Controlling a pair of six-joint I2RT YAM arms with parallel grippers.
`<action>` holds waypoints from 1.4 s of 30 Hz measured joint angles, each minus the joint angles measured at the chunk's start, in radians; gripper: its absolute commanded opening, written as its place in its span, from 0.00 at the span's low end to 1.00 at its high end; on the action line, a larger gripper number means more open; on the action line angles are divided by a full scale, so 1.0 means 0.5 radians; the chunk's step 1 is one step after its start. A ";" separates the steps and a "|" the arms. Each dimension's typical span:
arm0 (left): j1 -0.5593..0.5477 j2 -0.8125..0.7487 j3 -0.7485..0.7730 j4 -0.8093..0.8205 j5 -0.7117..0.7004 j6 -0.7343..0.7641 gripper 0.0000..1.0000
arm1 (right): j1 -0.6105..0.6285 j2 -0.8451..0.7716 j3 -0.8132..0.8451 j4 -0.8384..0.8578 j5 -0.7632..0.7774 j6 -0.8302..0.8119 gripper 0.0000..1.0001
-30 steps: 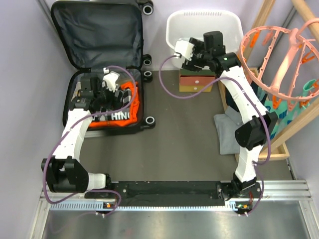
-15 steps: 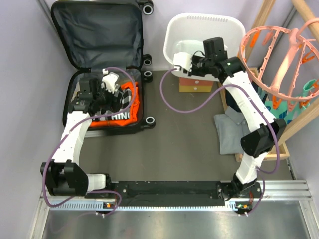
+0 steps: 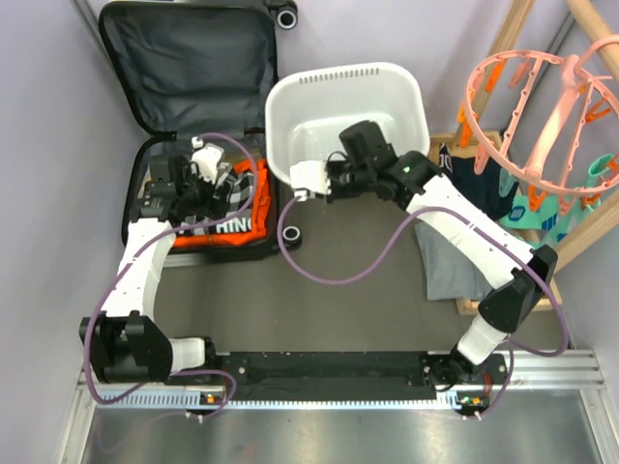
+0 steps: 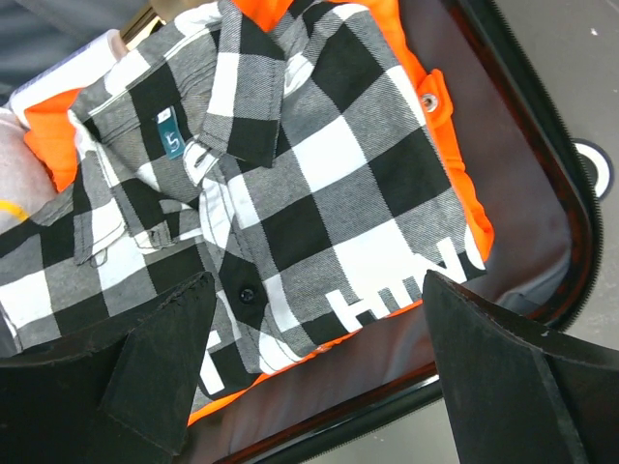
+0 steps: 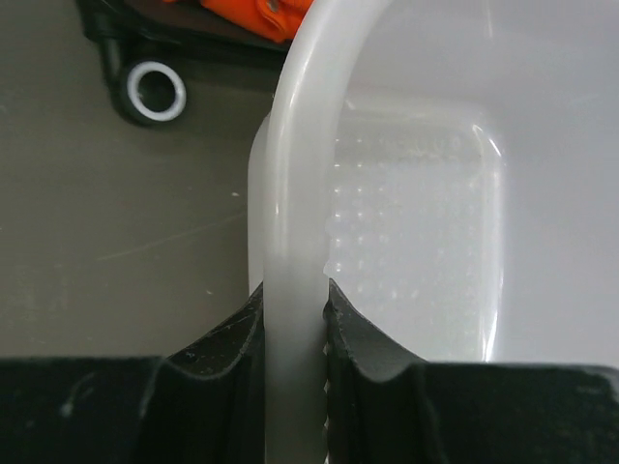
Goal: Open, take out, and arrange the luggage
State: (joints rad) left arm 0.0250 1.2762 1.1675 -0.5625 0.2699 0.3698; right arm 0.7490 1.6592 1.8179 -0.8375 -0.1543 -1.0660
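Luggage, one case, lies open; left hand spread, right hand pinching rim of one basket.

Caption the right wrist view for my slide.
Right gripper, jaws shut on the white laundry basket rim; suitcase wheel beyond.

From my seat, the luggage lies open at the far left of the worktop, lid flat behind the near half. A shirt lies on top of the other clothes in that near half, with the left gripper right above it. The basket sits just right of the luggage, at the back middle. The right gripper has its jaws on the near rim. Right of the basket there's a folded garment on the worktop, and the peg hanger is at the far right.
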 measured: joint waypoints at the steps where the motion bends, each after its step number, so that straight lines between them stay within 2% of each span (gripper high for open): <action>1: 0.003 0.000 -0.003 0.003 -0.006 0.000 0.92 | 0.040 -0.021 -0.040 0.011 0.009 0.046 0.00; 9: 0.066 -0.001 -0.024 0.027 -0.040 -0.003 0.92 | 0.278 -0.184 -0.406 0.146 0.143 0.566 0.00; 13: 0.091 -0.002 -0.026 0.037 -0.038 -0.005 0.92 | 0.478 -0.247 -0.650 0.024 0.094 0.922 0.00; 15: 0.096 -0.011 -0.037 0.042 -0.033 -0.006 0.92 | 0.608 -0.288 -0.797 0.036 0.145 0.989 0.00; 22: 0.112 -0.023 -0.040 0.051 -0.026 -0.009 0.92 | 0.714 -0.520 -1.086 0.158 0.167 1.242 0.00; 26: 0.125 -0.023 -0.040 0.056 -0.025 -0.011 0.92 | 0.878 -0.554 -1.266 0.216 0.166 1.360 0.00; 35: 0.143 -0.023 -0.040 0.061 0.005 -0.011 0.92 | 1.031 -0.366 -1.250 0.354 0.179 1.676 0.00; 42: 0.150 -0.023 -0.040 0.061 0.028 -0.013 0.92 | 1.159 -0.317 -1.170 0.277 0.282 1.804 0.00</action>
State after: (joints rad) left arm 0.0998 1.2648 1.1473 -0.5320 0.2840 0.3634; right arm 1.3285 1.5005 1.2331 -0.6991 -0.0135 -0.1638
